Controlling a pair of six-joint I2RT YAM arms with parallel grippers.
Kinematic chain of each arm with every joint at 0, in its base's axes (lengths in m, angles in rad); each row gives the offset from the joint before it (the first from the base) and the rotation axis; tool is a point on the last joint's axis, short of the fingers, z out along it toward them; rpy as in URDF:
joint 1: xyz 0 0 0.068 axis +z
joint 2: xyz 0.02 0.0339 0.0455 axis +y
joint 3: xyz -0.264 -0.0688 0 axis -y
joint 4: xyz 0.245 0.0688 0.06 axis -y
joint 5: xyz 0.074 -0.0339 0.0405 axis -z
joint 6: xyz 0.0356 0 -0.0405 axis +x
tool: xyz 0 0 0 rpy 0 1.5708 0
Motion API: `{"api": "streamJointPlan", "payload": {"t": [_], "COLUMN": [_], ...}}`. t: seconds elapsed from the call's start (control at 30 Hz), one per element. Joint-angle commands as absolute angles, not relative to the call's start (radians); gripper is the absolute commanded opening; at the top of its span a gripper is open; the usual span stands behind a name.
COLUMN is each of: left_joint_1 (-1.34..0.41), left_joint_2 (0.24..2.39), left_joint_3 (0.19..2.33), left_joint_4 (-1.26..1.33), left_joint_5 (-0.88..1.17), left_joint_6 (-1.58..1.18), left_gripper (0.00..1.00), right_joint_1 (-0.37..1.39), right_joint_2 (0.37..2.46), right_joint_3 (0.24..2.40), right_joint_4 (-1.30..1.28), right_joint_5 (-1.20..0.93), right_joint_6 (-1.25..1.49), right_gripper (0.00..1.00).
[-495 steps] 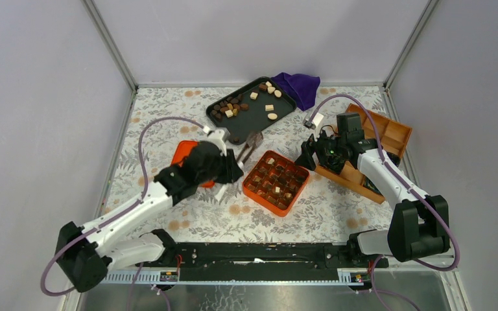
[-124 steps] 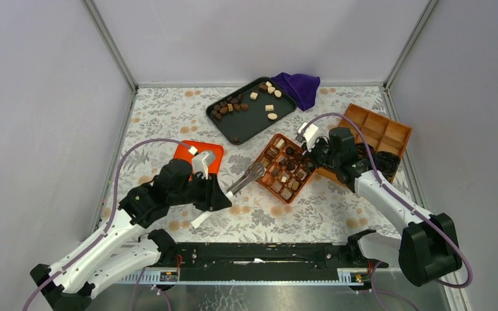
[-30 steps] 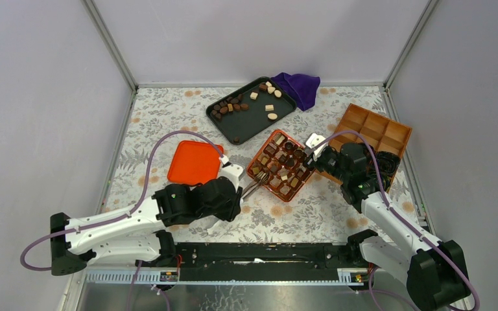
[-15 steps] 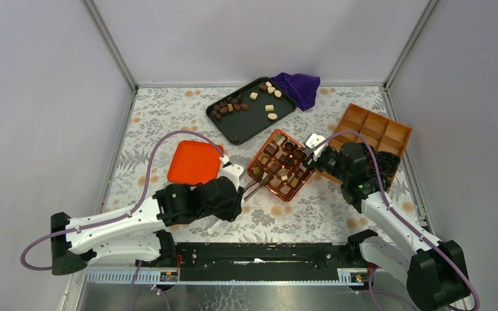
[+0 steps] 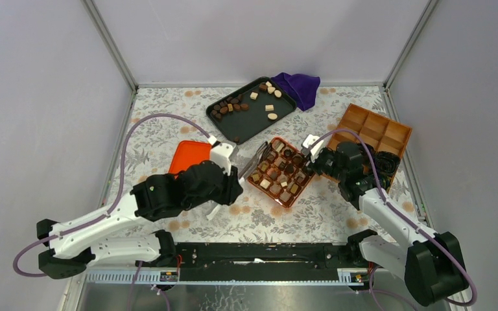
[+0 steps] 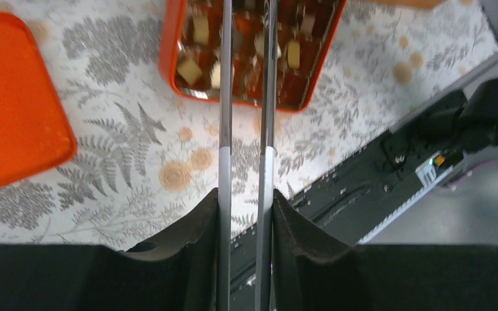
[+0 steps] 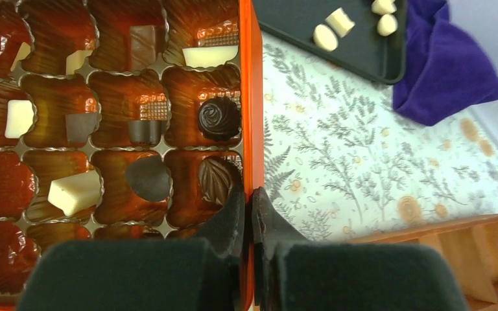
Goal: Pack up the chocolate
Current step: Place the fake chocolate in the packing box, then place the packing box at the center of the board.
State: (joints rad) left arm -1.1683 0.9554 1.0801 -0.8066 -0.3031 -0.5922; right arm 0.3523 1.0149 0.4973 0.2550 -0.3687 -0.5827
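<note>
The chocolate lies in two places: loose pieces [image 5: 233,107] on the black tray [image 5: 253,122], and packed pieces [image 5: 279,173] in the cells of the orange box [image 5: 269,194]. My left gripper [image 5: 236,177] is shut on metal tongs [image 5: 254,161], whose arms [image 6: 225,129] run between its fingers and out over the box [image 6: 168,58]. The tong tips are cut off in the left wrist view. My right gripper [image 5: 312,162] is shut on the box's rim [image 7: 249,97], beside a dark swirl piece [image 7: 219,118] and a white piece [image 7: 74,192].
The orange lid [image 5: 187,157] lies left of the box, under my left arm. A purple cloth [image 5: 298,87] sits behind the tray. A wooden divided box [image 5: 376,133] with dark crinkled rolls [image 5: 384,162] stands at the right. A black rail [image 5: 253,256] runs along the near edge.
My left arm has risen and swung the tongs from the box's near left corner toward its far left side. The box has shifted slightly. The right gripper has closed on the rim.
</note>
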Motion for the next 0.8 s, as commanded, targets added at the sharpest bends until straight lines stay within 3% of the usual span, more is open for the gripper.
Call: {"api": "streamJointPlan", "payload": {"t": [0.0, 0.33, 0.57, 0.77], "left_joint_1": [-1.070, -0.676, -0.469, -0.358], "left_joint_2": [1.003, 1.102, 1.294, 1.483], "left_joint_3": [1.181, 1.192, 1.221, 1.310], "left_joint_4": [-0.807, -0.684, -0.608, -0.565], "left_joint_5": [-0.319, -0.050, 0.050, 0.016], "left_joint_6": [-0.513, -0.371, -0.294, -0.324], "left_gripper": [0.36, 0.36, 0.37, 0.37], "right_joint_1": [0.342, 0.325, 0.325, 0.326], "right_joint_2": [1.046, 1.299, 1.448, 1.521], "right_joint_3": [0.604, 0.770, 0.838, 0.882], "right_joint_4": [0.276, 0.050, -0.027, -0.094], "right_joint_5": [-0.458, -0.549, -0.536, -0.547], "right_joint_6": [-0.531, -0.436, -0.376, -0.373], "right_gripper": [0.00, 0.00, 0.00, 0.11]}}
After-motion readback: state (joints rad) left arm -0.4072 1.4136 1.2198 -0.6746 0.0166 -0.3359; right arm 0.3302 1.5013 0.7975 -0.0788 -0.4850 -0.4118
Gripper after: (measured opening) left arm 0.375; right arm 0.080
